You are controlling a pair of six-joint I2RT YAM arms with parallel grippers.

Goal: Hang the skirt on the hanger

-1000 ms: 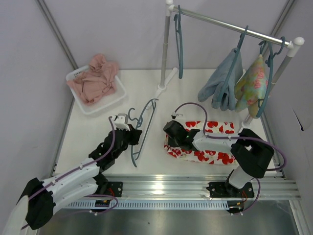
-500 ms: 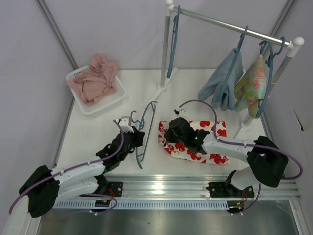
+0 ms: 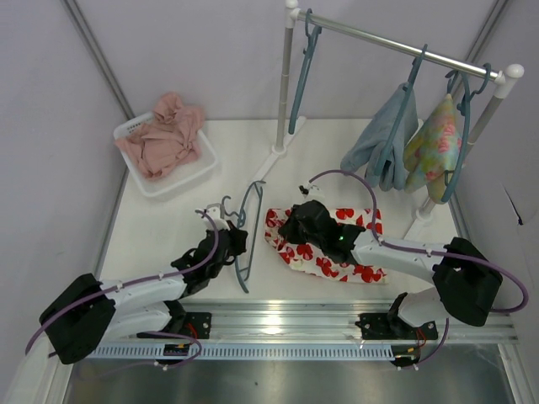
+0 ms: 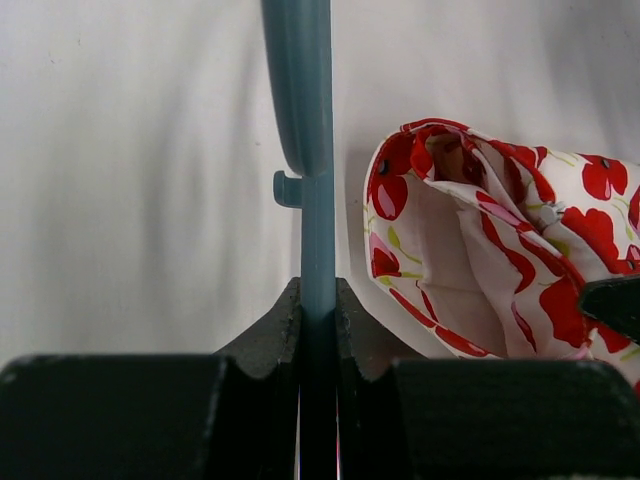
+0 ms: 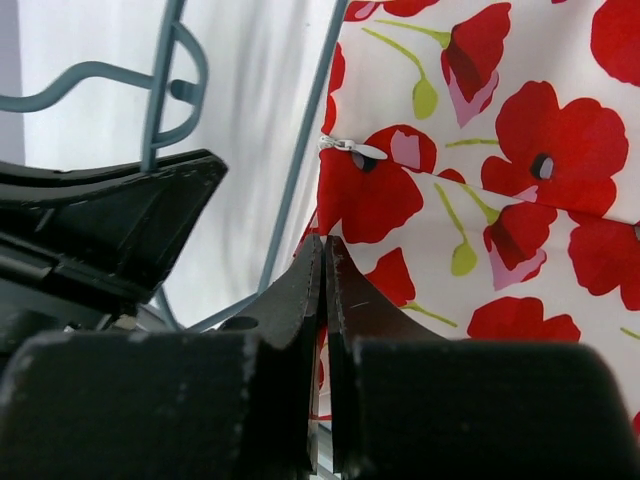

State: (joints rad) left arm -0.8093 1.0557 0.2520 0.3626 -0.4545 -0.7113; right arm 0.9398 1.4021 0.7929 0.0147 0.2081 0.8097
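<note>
Both clamped: left tool (image 4: 318,300) on hanger (image 4: 305,100), right tool (image 5: 322,262) on skirt (image 3: 341,266); white table (image 3: 164,220).

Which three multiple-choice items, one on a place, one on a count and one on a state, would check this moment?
1. Where does the pink cloth lie?
A in the white basket; B over the rail; C under the skirt
2. How many garments hang on the rail?
A one; B two; C four
3. What is the left gripper doing?
A open above the white basket; B shut on the hanger; C shut on the skirt

1 A: the pink cloth fills the white basket at the table's far left corner.
2 B: only a blue garment and a pale floral garment hang from the rail.
3 B: the left wrist view shows its fingers clamped on the hanger's teal bar, with the skirt beside it.
</note>
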